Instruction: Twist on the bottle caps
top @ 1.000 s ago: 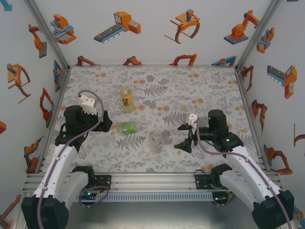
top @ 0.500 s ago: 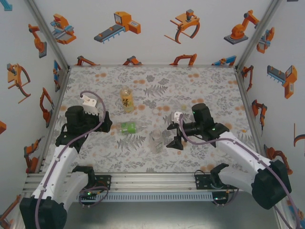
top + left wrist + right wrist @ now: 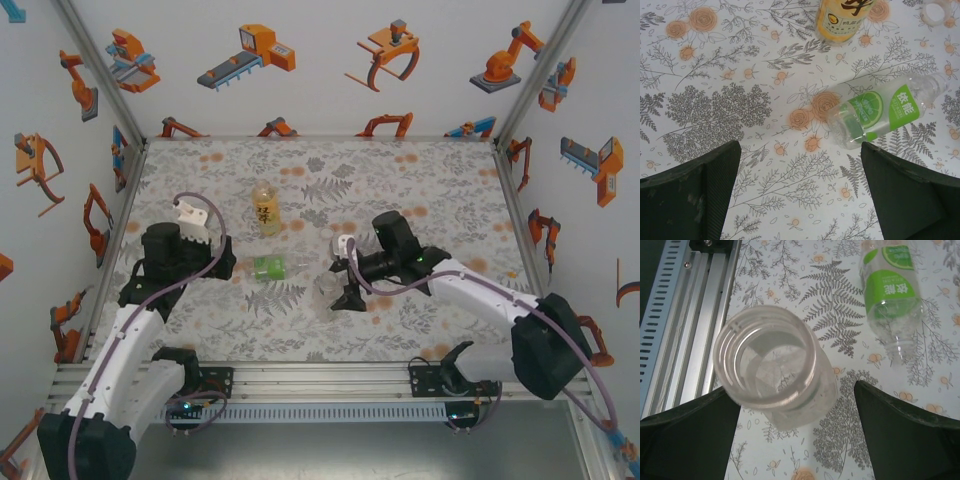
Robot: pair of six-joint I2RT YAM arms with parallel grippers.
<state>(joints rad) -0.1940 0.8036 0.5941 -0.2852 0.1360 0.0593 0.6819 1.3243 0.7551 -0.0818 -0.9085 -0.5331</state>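
Note:
The clear bottle [image 3: 771, 365] stands upright with its mouth uncapped, between the fingers of my open right gripper [image 3: 797, 440], nearer the left finger; I see no contact. From above, the right gripper [image 3: 343, 280] sits at the clear bottle [image 3: 327, 292]. The green bottle [image 3: 875, 112] lies on its side, neck bare, just ahead of my open left gripper [image 3: 800, 200], which holds nothing. The left gripper [image 3: 222, 262] is left of the green bottle [image 3: 268, 267]. The amber bottle [image 3: 265, 208] stands upright behind. One pale bottle cap [image 3: 935, 11] lies right of the amber bottle [image 3: 842, 17].
The aluminium rail [image 3: 680, 315] at the table's near edge runs close to the clear bottle. The green bottle [image 3: 890, 290] lies just beyond the right gripper. Side walls [image 3: 110, 190] close in the floral table [image 3: 420, 180].
My right arm has swung left, bringing its open jaws around the clear bottle. The left arm has barely shifted. The bottles have not moved.

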